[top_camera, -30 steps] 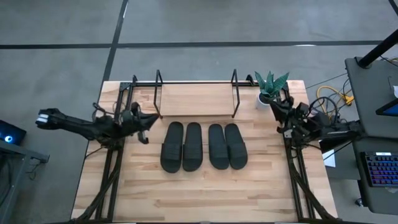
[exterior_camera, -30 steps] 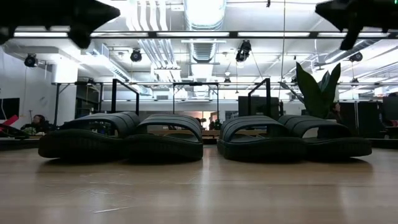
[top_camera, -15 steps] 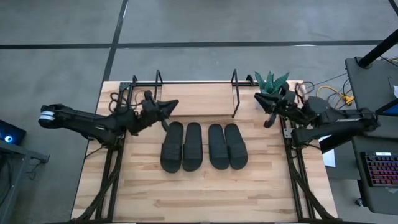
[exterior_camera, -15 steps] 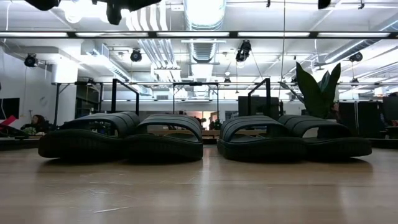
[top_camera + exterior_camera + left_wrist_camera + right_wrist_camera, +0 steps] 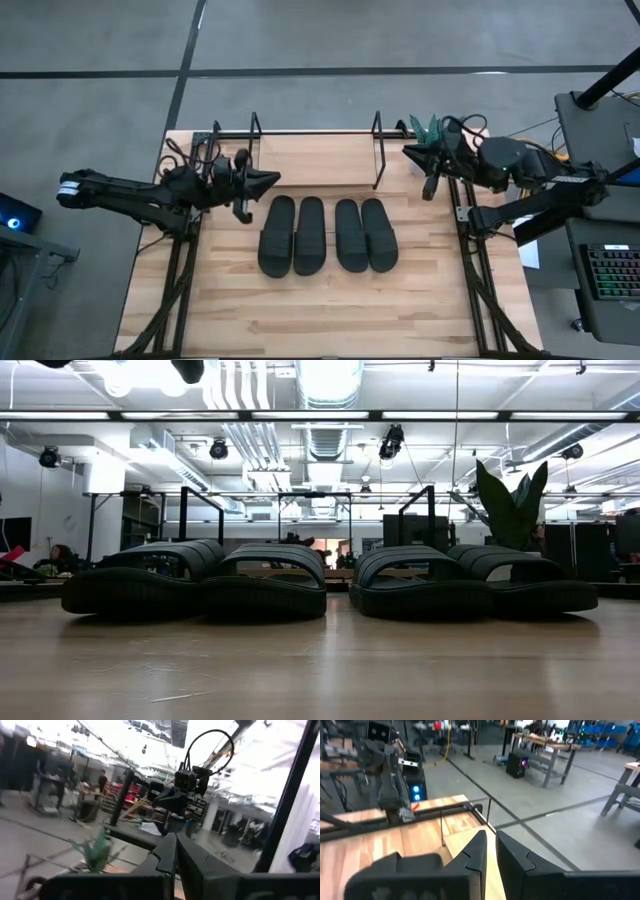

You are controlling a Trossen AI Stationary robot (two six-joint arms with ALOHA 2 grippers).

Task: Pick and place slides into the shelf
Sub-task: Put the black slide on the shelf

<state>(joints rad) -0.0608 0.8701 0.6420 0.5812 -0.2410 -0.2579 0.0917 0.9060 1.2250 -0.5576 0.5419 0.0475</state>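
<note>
The four black slides (image 5: 323,235) lie side by side in one row on the middle of the bench (image 5: 330,320), soles down, the two pairs set apart by a narrow gap. None of them is held or touched. In the low view the slides (image 5: 330,582) stand in a line across the bench, straps arching upward.

Just behind the row is the shelf (image 5: 315,158), a light wooden board with a black wire frame at either end, bare of footwear. A small potted plant (image 5: 432,135) stands at the shelf's right end, and its leaves (image 5: 510,500) rise behind the rightmost slide in the low view.

The left gripper (image 5: 268,181) hangs above the bench with its jaws closed on nothing. The row of slides is just ahead of and below those jaws, slightly toward the bench front; the shelf's left wire frame is right beside them. In the left wrist view the closed fingers (image 5: 172,852) point across at the other arm.

The right gripper (image 5: 412,154) hovers by the plant at the shelf's right wire frame, jaws nearly together and empty. The slides lie forward of and below those jaws, with the plant and frame close about them. The right wrist view shows its fingers (image 5: 480,851) with only a narrow slit between them.
</note>
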